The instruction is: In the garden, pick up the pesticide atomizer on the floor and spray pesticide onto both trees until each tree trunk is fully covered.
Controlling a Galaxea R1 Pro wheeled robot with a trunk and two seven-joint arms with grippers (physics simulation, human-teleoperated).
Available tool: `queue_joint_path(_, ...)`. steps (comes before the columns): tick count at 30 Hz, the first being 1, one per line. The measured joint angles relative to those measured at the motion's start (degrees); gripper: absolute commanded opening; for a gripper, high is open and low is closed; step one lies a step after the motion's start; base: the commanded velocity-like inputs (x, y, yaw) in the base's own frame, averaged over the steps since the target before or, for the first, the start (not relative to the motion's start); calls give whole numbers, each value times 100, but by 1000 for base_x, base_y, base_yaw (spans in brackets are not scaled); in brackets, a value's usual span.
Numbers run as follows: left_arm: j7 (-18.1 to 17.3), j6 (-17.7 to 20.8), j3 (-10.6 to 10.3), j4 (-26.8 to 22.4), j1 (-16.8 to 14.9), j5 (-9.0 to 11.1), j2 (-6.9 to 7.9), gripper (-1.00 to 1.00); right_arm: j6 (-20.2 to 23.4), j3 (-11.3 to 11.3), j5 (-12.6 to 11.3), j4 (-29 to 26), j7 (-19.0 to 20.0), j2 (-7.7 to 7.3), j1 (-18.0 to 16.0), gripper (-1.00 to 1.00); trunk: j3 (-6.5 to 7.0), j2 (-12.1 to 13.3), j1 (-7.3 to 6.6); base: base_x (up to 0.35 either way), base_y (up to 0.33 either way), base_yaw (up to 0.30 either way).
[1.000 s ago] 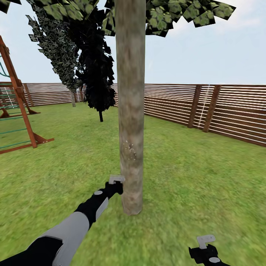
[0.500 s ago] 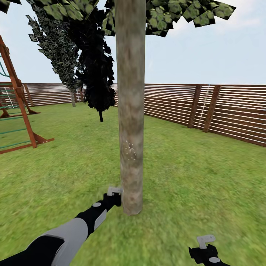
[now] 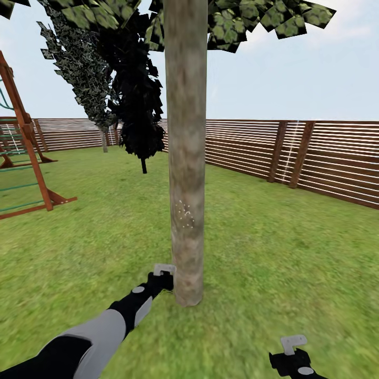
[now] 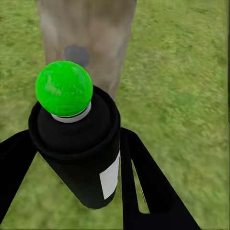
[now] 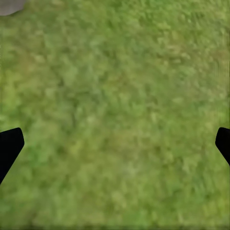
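Atomizer (image 4: 79, 153), green-topped, sits clamped in your left gripper (image 3: 164, 272) low centre-left against the tree trunk (image 3: 186, 158), while your right gripper (image 3: 292, 345) hangs spread over grass (image 3: 273, 252) lower right.

The left arm (image 3: 100, 329) stretches forward and low, its grey forearm running into a black wrist. At its end the left gripper (image 3: 164, 270) shows pale fingers (image 3: 169, 268) pointing ahead. In the left wrist view the two dark fingers (image 4: 143, 187) stand on either side of a black bottle (image 4: 81, 153), pressed to its sides, so the grip is closed around it. The right gripper (image 3: 292, 343) sits low and drawn back near the body, its wrist (image 3: 295, 364) black. In the right wrist view the fingertips (image 5: 8, 146) sit at opposite edges, far apart, seemingly spread wide with nothing between them.
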Motion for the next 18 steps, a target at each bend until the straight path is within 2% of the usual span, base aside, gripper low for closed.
queue_joint_path(2, -6, 486, -2, -411, 0, 3, 0, -100, 0, 0, 0, 2, 0, 0, 5, 100, 0, 0, 0, 0, 0, 0)
queue_joint_path(3, -7, 873, 0, -671, 0, 4, 3, -100, 0, 0, 0, 0, 0, 0, 7, 100, 0, 0, 0, 0, 0, 0)
queue_joint_path(5, -10, 1948, 4, -1389, 0, 8, 6, -100, 0, 0, 0, -3, 0, -3, 9, 100, 1, 0, 0, 0, 0, 0)
queue_joint_path(7, -13, 2532, 3, -1818, 0, 6, 8, -100, 3, 0, 0, -3, 0, -1, 10, 100, 0, 0, 0, 0, 0, 0)
queue_joint_path(10, -13, 3550, 15, -2725, 0, -2, 11, -100, 2, 0, 0, -4, 0, -1, 10, 100, 0, 0, 0, 0, 0, 0)
queue_joint_path(11, -13, 3788, 17, -2925, 0, -3, 10, -100, 3, 0, 0, -4, 0, 0, 10, 100, 0, 0, 0, 0, 0, 0)
queue_joint_path(14, -12, 4156, 22, -3374, 1, -9, 12, -100, 4, 0, 0, -2, 0, 0, 11, 100, 0, 0, 0, 0, 0, 0)
queue_joint_path(18, -12, 4369, 127, -3741, 1, -22, 13, -100, 2, 0, 0, -3, 0, 0, 15, 100, -1, 0, 0, 0, 0, 0)
